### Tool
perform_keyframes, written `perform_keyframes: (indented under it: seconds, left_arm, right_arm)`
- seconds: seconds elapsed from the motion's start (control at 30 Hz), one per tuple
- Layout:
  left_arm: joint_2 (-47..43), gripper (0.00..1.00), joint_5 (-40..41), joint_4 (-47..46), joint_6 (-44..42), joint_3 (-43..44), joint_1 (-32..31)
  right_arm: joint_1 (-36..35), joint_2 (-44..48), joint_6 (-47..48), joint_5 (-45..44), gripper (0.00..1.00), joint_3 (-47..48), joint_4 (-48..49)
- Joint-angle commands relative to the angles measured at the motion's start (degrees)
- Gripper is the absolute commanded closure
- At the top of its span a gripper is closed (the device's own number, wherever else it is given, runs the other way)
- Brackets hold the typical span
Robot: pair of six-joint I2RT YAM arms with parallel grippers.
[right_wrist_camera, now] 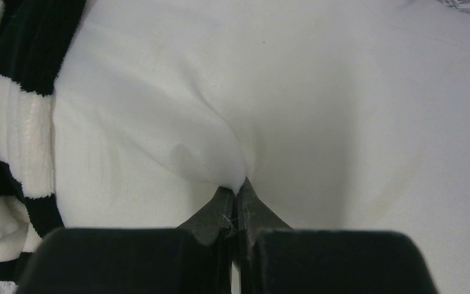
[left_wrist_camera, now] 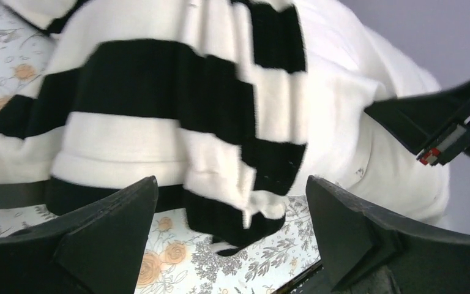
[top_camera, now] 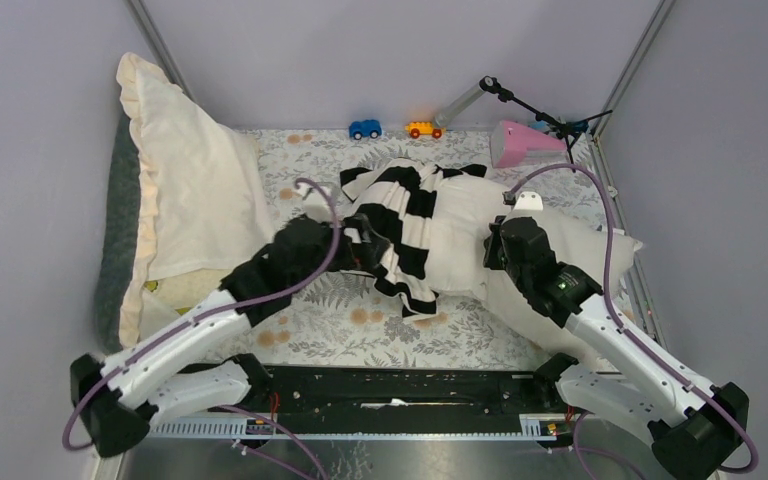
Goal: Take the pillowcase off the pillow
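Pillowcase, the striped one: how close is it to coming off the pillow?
Partly done: the pillowcase is bunched toward one end, and much of the pillow is bare. In hand: the right gripper pinches the pillow, and the left gripper stands open at the striped edge. Left: grip it and pull it clear.

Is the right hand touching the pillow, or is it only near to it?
Touching. The right wrist view shows the right hand shut on a pinched fold of the pillow, and the white fabric puckers where it grips.

From above and behind I look down over the whole surface [top_camera: 360, 335]; my wrist views, close in, share the pillowcase [left_wrist_camera: 159, 79].
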State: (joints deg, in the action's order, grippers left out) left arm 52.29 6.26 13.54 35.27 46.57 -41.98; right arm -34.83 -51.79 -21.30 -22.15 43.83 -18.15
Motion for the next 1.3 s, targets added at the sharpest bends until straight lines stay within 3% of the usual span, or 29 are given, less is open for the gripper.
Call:
perform_keyframes:
  seconds: [0.0,0.17,0.5,0.67,0.77,0.8,0.83,0.87,0.93,1.27]
  left_arm:
    - [10.0,0.01,19.5,6.3,-3.4,8.7,-10.4]
    - [21.2,0.01,19.3,6.2,-6.1,15.9,-13.6]
    - [33.3,0.01,18.2,6.1,-7.7,21.7,-13.6]
    - [35.6,0.02,24.2,11.0,-2.5,21.6,-10.6]
    - [33.0,0.26,22.5,10.9,2.0,16.8,-2.5]
    - [31.1,0.38,20.4,8.7,2.5,13.3,0.6]
    - [28.6,0.60,18.6,6.3,3.0,9.6,4.6]
    - [26.3,0.75,16.9,3.9,3.6,6.3,7.4]
    - [21.8,0.93,14.6,1.0,4.7,0.5,12.1]
    - [9.9,1.00,7.3,-3.3,10.2,-14.1,28.9]
  right_arm:
    - [-0.3,-0.7,-0.6,3.2,1.00,2.4,3.7]
    - [-0.3,0.2,-0.7,3.5,0.99,2.0,3.7]
    - [-0.2,0.3,-0.8,4.2,0.99,0.9,3.7]
    - [-0.2,0.8,-0.6,2.6,0.99,0.8,3.1]
    - [-0.2,1.8,-1.0,-0.9,0.99,1.0,2.0]
    - [-0.3,2.9,-1.2,-2.2,1.00,0.9,1.9]
    - [-0.2,3.9,-1.3,-3.8,1.00,0.7,1.9]
    - [-0.2,5.2,-1.4,-5.4,1.00,0.5,1.8]
    - [-0.2,7.7,-1.4,-9.0,1.00,0.1,1.9]
    - [-0.2,16.2,-2.5,-18.4,1.00,-0.1,1.4]
